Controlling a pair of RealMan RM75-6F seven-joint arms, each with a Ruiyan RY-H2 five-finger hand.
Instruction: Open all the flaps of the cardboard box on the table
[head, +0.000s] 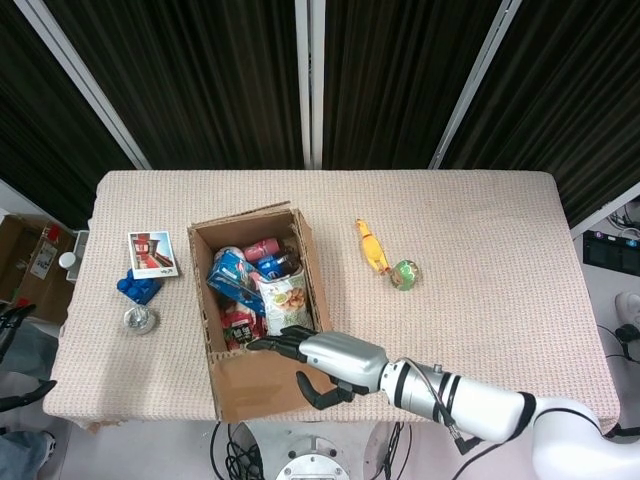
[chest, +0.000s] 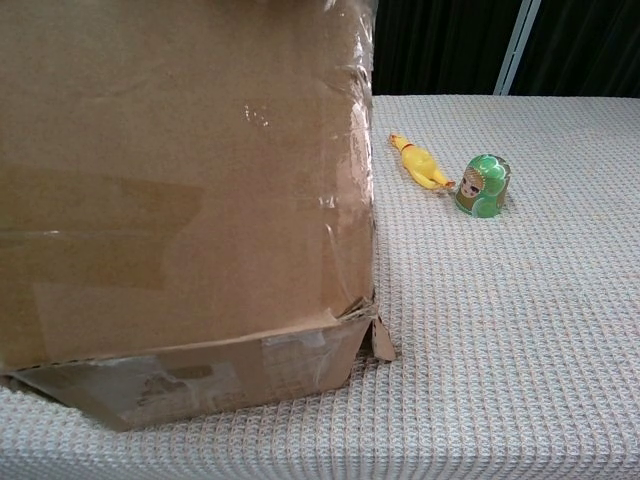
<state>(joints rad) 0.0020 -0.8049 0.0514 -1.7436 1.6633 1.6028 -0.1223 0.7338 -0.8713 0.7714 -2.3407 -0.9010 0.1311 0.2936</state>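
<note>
The cardboard box (head: 215, 300) stands left of the table's middle, turned slightly, its top open over snack packets and cans. Its near flap (head: 262, 385) is raised above the box's near edge. My right hand (head: 318, 362) grips that flap, with its fingers (head: 272, 344) laid over the free edge and the thumb curled against the flap's outer face. The right flap (head: 309, 272) hangs down along the box side. In the chest view the near flap (chest: 180, 180) fills the left half and hides the hand. My left hand shows only at the far left edge of the head view.
A yellow rubber chicken (head: 371, 245) (chest: 420, 163) and a green round toy (head: 404, 273) (chest: 482, 185) lie right of the box. On the box's left lie a picture card (head: 152, 252), a blue object (head: 138, 288) and a clear round object (head: 137, 319).
</note>
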